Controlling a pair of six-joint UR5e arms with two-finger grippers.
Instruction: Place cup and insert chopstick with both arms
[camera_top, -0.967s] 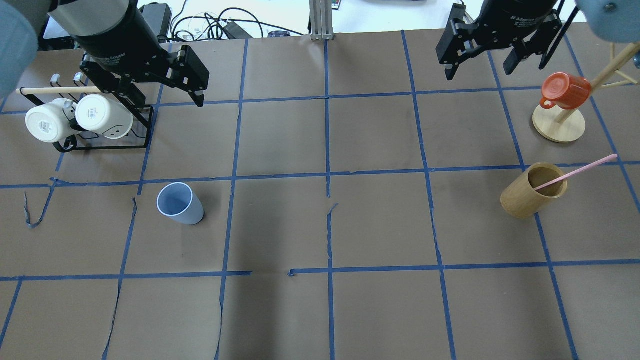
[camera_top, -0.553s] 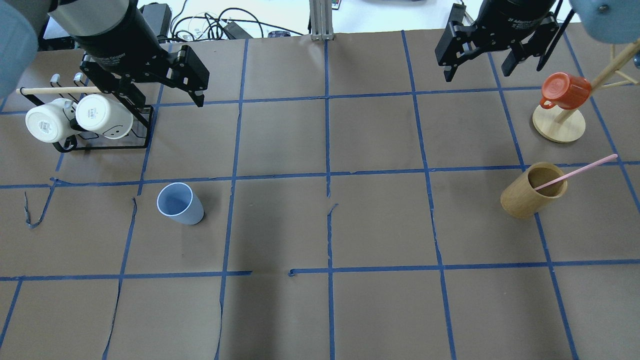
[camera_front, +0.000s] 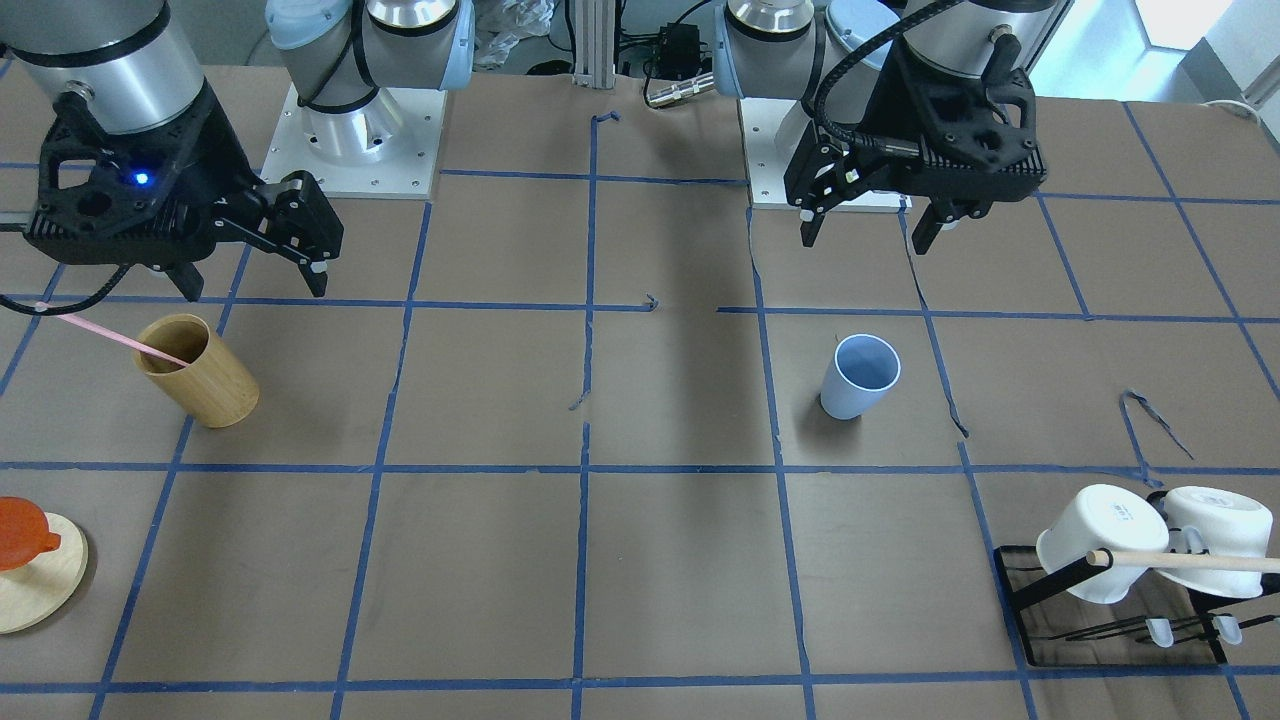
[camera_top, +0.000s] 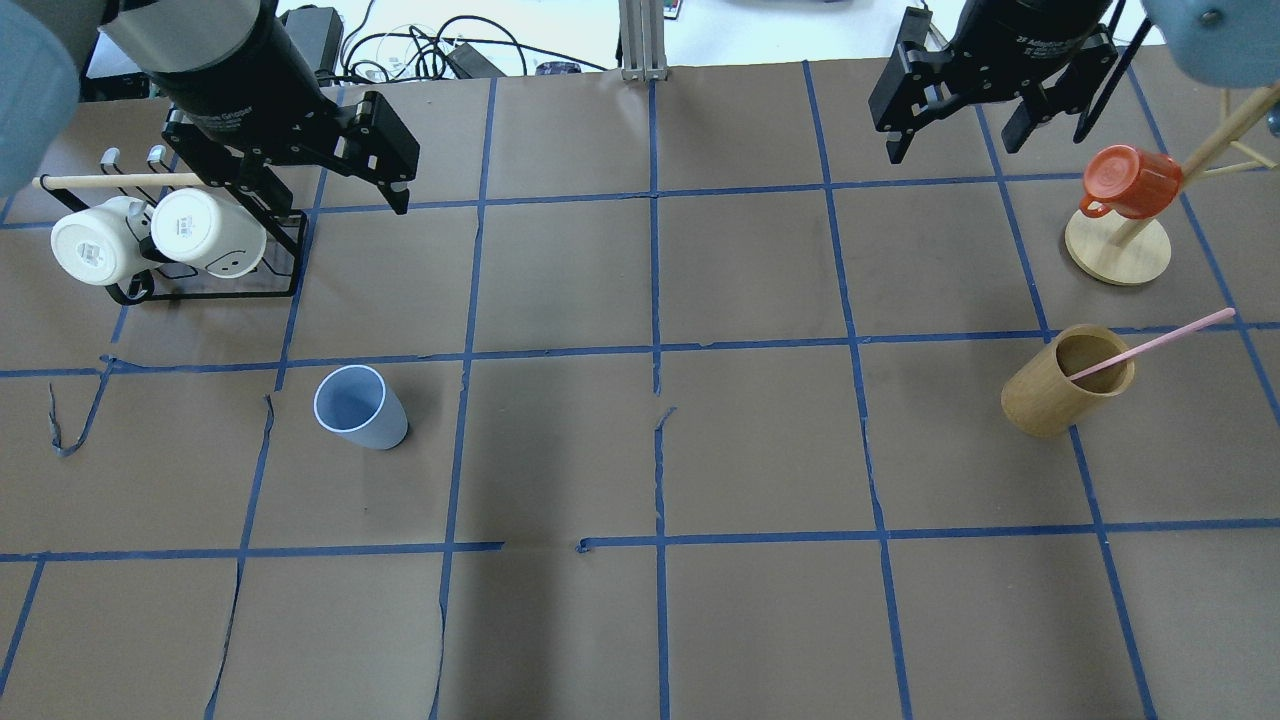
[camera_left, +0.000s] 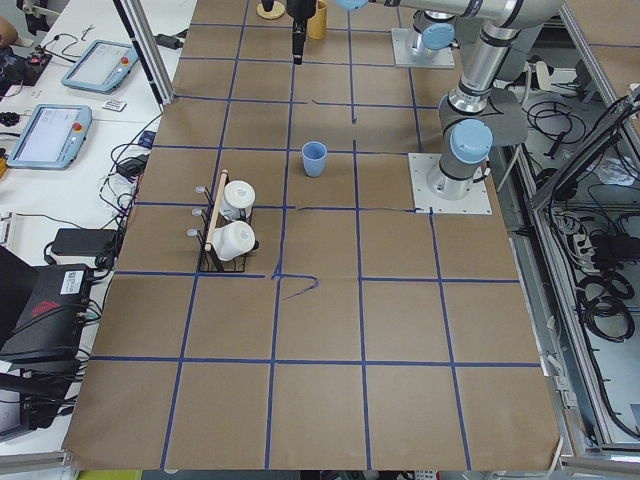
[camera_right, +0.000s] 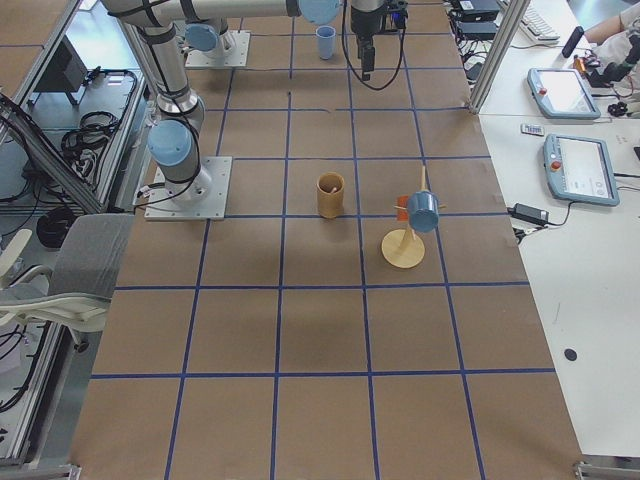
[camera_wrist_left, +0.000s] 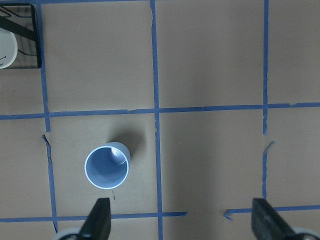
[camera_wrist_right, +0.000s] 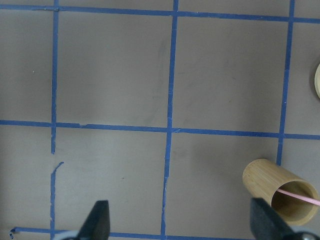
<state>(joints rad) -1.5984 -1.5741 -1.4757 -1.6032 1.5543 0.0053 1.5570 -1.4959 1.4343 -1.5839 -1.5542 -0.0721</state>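
The light-blue cup (camera_top: 360, 408) stands upright on the brown table, left of centre; it also shows in the front view (camera_front: 860, 377) and the left wrist view (camera_wrist_left: 107, 167). The pink chopstick (camera_top: 1150, 345) leans in a tan bamboo cup (camera_top: 1065, 385) at the right, and both show in the front view, chopstick (camera_front: 105, 333) and bamboo cup (camera_front: 197, 372). My left gripper (camera_top: 335, 190) is open and empty, high above the table beyond the blue cup. My right gripper (camera_top: 955, 145) is open and empty, high above the table beyond the bamboo cup (camera_wrist_right: 280, 190).
A black wire rack (camera_top: 200, 295) with two white mugs (camera_top: 205, 230) and a pale wooden rod (camera_top: 110, 181) stands at the far left. An orange mug (camera_top: 1130, 180) hangs on a wooden mug tree (camera_top: 1117, 255) at the far right. Blue tape lines grid the table.
The right gripper has not moved. The left gripper, the cup and the chopstick have not moved.
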